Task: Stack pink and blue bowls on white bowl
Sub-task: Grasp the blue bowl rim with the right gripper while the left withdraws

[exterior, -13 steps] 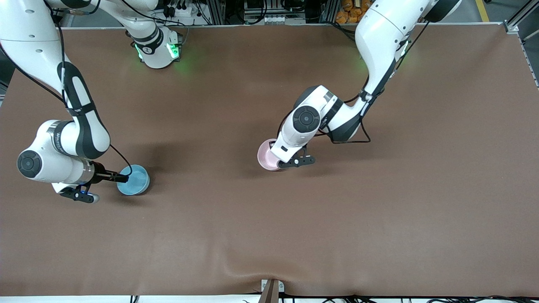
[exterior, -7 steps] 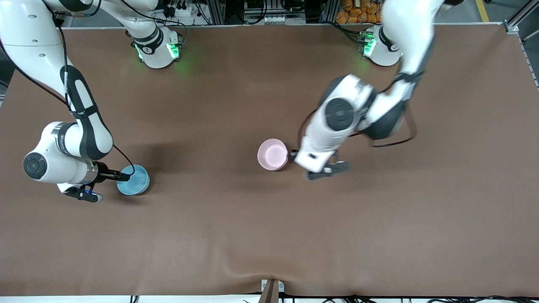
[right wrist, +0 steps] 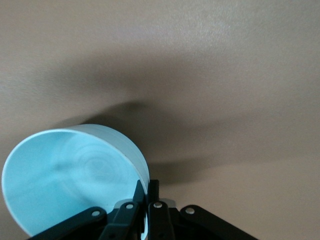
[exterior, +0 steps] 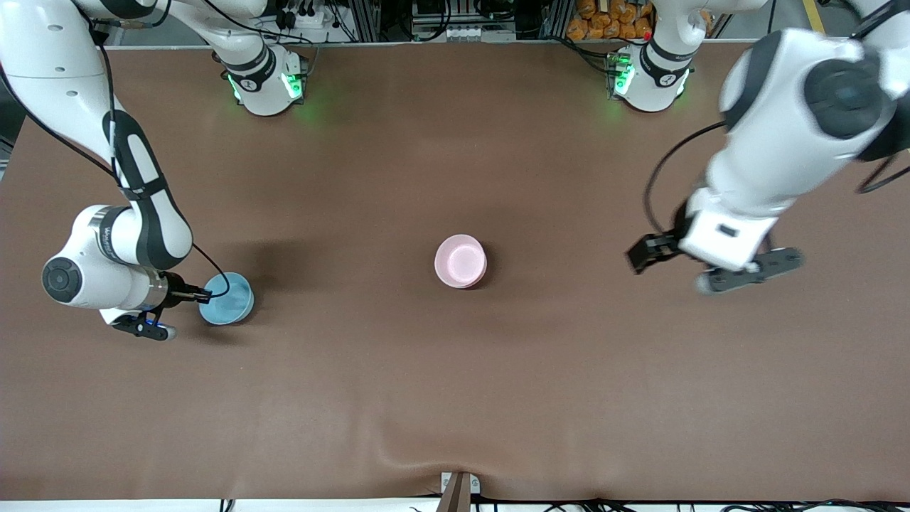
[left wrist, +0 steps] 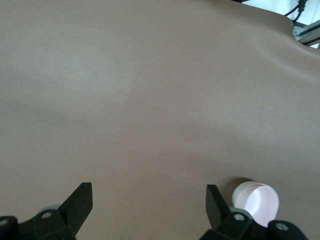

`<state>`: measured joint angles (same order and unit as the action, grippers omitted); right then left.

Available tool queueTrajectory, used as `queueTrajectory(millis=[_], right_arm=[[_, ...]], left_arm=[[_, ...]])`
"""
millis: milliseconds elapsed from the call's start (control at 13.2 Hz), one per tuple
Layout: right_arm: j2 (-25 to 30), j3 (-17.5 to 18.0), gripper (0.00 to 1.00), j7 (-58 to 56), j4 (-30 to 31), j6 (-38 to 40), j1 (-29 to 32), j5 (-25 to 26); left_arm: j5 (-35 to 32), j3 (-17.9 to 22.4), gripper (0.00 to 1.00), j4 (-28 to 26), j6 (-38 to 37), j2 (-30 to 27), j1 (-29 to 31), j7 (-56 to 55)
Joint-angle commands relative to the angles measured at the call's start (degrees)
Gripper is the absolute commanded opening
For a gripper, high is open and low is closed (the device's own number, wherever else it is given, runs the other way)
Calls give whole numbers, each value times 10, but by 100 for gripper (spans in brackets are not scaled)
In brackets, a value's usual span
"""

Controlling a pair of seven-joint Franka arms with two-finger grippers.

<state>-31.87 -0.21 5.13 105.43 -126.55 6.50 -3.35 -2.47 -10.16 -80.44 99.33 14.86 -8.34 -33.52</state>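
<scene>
My right gripper (exterior: 193,297) pinches the blue bowl (exterior: 227,299) by its rim, ready to carry it; the pink bowl (exterior: 461,261) sits mid-table (white rim beneath it in the left wrist view); left gripper (exterior: 700,264) hangs spread, clear.

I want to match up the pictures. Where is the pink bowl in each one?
Front view: the pink bowl sits mid-table, stacked on a white bowl whose rim barely shows.
Left wrist view: the pink bowl shows at the picture's edge, by one finger of the open left gripper.
Right wrist view: not in it; only the blue bowl, pinched by the right gripper.
Shared landmark: the brown table.
</scene>
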Motion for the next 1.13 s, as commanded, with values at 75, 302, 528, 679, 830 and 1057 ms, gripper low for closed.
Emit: queueTrajectory(millis=[75, 302, 528, 679, 830, 1057], right_arm=[[41, 4, 0, -1, 7, 11, 4, -2], [99, 6, 0, 2, 7, 66, 0, -21], [164, 6, 0, 8, 6, 126, -10, -88], [186, 7, 0, 54, 4, 152, -36, -89], [184, 7, 0, 135, 2, 148, -88, -90], [178, 5, 0, 232, 2, 127, -153, -143]], left_arm=[[-9, -6, 100, -16, -29, -43, 38, 61], [-9, -6, 100, -16, -48, -59, 56, 97], [-8, -8, 100, -16, -56, -69, 69, 133], [-6, -6, 100, -17, -65, -73, 69, 137], [-5, -6, 100, -23, -67, -73, 70, 138], [-4, -6, 100, -26, -66, -73, 69, 137]])
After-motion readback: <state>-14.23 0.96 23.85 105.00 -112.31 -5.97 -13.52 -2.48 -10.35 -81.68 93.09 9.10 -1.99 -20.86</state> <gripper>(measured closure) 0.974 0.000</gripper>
